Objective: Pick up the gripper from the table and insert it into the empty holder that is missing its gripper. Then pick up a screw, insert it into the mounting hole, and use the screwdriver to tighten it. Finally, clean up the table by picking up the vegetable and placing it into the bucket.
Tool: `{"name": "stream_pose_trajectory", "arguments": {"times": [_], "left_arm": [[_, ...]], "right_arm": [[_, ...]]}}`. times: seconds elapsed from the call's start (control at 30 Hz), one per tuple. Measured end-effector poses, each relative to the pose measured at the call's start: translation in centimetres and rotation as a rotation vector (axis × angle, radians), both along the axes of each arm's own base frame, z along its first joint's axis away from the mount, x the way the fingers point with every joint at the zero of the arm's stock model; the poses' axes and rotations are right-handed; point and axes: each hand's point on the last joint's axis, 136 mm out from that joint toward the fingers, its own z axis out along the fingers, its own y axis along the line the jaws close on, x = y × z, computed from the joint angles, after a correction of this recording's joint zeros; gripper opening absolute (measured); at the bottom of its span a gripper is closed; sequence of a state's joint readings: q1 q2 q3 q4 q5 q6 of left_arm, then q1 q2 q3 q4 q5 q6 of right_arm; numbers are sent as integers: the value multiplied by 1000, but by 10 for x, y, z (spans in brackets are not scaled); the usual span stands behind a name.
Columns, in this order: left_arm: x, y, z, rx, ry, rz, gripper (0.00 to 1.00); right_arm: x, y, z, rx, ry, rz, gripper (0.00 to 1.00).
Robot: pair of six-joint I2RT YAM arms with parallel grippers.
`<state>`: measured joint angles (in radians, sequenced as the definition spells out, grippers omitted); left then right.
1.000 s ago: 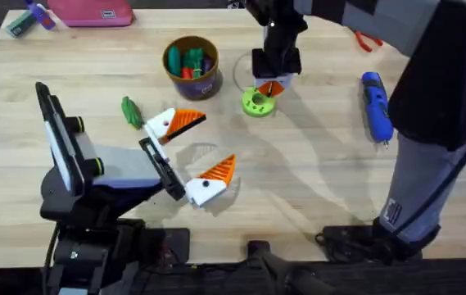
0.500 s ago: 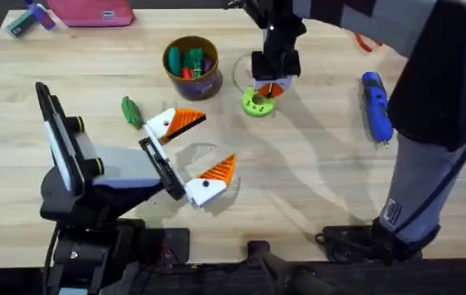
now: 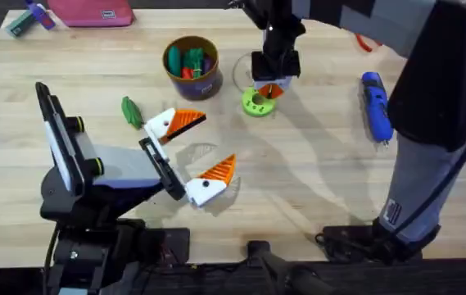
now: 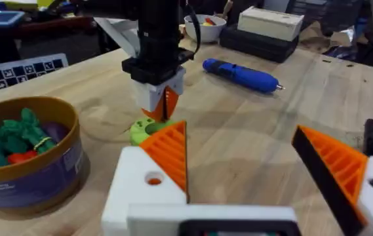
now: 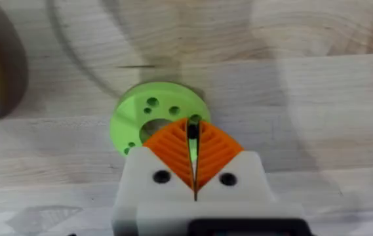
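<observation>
Here, screwdriver (image 3: 377, 106) flat, long axis front-to-back, tip toward the bases

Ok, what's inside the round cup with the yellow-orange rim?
The round blue-sided cup holds green toy pieces and a red one. Whatever lies beneath them, and the cup's bottom, is covered.

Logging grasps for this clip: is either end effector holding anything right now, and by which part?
Left end effector is open, holding nothing. Right end effector is shut over the bright green round plastic disc with holes; something small and dark sits between its tips, unidentifiable.
</observation>
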<state>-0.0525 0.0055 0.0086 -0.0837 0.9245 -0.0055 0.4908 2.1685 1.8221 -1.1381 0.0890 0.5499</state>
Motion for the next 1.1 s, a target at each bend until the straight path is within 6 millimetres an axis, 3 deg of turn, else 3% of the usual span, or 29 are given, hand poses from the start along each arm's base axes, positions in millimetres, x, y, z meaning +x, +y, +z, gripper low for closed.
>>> {"name": "stream_pose_trajectory", "arguments": {"times": [0.13,0.27,0.37,0.5,0.57,0.7,0.8,0.97,1.1], "left_arm": [[0,0,0,0,0,0,986],[0,0,0,0,0,0,987],[0,0,0,0,0,0,986],[0,0,0,0,0,0,987],[0,0,0,0,0,0,987],[0,0,0,0,0,0,986],[0,0,0,0,0,0,987],[0,0,0,0,0,0,987],[0,0,0,0,0,0,986]], "right_arm": [[-2,-2,14,-13,9,1,6],[8,1,49,-3,-39,29,6],[14,4,88,19,-95,63,6],[12,12,160,68,-216,148,6],[6,19,194,95,-285,209,6],[-15,40,241,136,-391,372,6],[-35,70,257,152,-441,549,6],[-91,132,254,220,-408,933,6],[-126,161,254,266,-392,1148,6]]}}
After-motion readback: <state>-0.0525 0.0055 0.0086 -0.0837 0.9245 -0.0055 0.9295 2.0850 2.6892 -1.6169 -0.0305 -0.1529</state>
